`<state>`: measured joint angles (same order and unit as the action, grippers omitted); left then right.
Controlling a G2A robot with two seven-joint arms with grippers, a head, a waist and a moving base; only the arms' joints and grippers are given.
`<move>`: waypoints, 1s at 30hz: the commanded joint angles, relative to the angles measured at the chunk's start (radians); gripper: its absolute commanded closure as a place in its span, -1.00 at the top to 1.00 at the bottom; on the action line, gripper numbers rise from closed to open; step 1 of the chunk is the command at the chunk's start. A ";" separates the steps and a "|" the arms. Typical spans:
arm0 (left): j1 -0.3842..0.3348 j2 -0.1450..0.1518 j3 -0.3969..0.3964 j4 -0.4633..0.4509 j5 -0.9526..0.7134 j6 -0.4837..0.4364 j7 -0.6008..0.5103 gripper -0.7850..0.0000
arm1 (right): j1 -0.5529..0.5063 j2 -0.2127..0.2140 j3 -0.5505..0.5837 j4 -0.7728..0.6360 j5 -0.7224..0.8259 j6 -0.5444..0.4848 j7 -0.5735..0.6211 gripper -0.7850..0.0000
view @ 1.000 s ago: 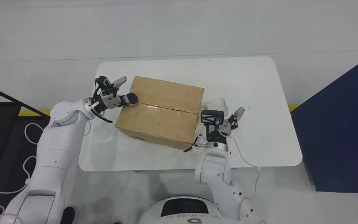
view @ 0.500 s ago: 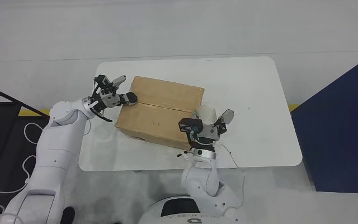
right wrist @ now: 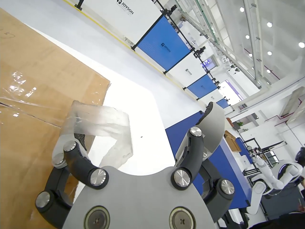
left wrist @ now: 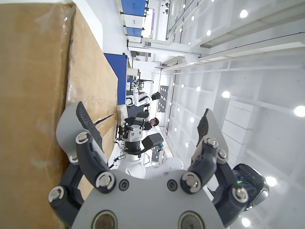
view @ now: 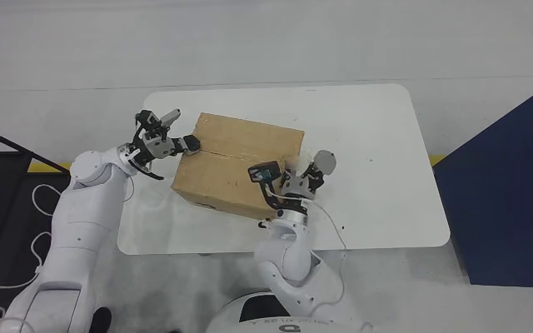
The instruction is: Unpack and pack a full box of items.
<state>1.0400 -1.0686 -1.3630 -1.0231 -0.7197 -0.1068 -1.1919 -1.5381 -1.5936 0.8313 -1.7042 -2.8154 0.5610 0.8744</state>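
Observation:
A closed cardboard box (view: pixel 237 162) with a taped middle seam lies on the white table (view: pixel 375 125). My left gripper (view: pixel 180 130) is open at the box's left end, with one finger (left wrist: pixel 89 122) against the seam of the box (left wrist: pixel 35 72) and the other in free air. My right gripper (view: pixel 308 166) is open at the box's right end. A loose strip of clear tape (right wrist: pixel 102 122) clings to one of its fingers, beside the box's top (right wrist: pixel 35 84). The right gripper (right wrist: pixel 143 125) has nothing between its fingers.
The table's right half (view: pixel 383 183) and far strip are bare white surface. The box sits left of the table's middle, about midway between front and back, at a slight angle. Blue partition panels (right wrist: pixel 164 46) stand in the room beyond.
My right arm has swung left toward the box's right end and turned its wrist, the tape strip going with it. The left gripper has barely shifted at the box's left end.

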 commanded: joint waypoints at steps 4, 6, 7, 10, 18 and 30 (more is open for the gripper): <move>-0.003 0.006 -0.067 0.055 -0.093 -0.016 0.023 1.00 | 0.029 -0.008 -0.035 0.034 -0.046 -0.028 0.059 1.00; -0.002 0.011 -0.101 0.092 -0.123 -0.023 0.028 1.00 | 0.039 -0.010 -0.045 0.042 -0.056 -0.038 0.082 1.00; -0.001 0.014 -0.117 0.114 -0.133 -0.025 0.030 1.00 | 0.043 -0.011 -0.049 0.047 -0.062 -0.043 0.093 1.00; -0.002 0.020 -0.136 0.164 -0.124 -0.012 0.032 1.00 | 0.057 -0.015 -0.061 0.056 -0.073 -0.058 0.127 1.00; -0.043 0.011 -0.052 0.202 -0.016 0.059 0.009 1.00 | 0.097 -0.019 -0.097 0.043 0.074 -0.163 0.149 1.00; -0.089 -0.007 0.037 0.204 0.060 0.062 -0.019 1.00 | 0.124 -0.028 -0.123 0.057 0.024 -0.135 0.216 1.00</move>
<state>0.9537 -1.0744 -1.3328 -0.8183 -0.6664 -0.0456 -1.2093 -1.4147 -1.6200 0.7079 -1.6533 -2.7773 0.4197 1.0830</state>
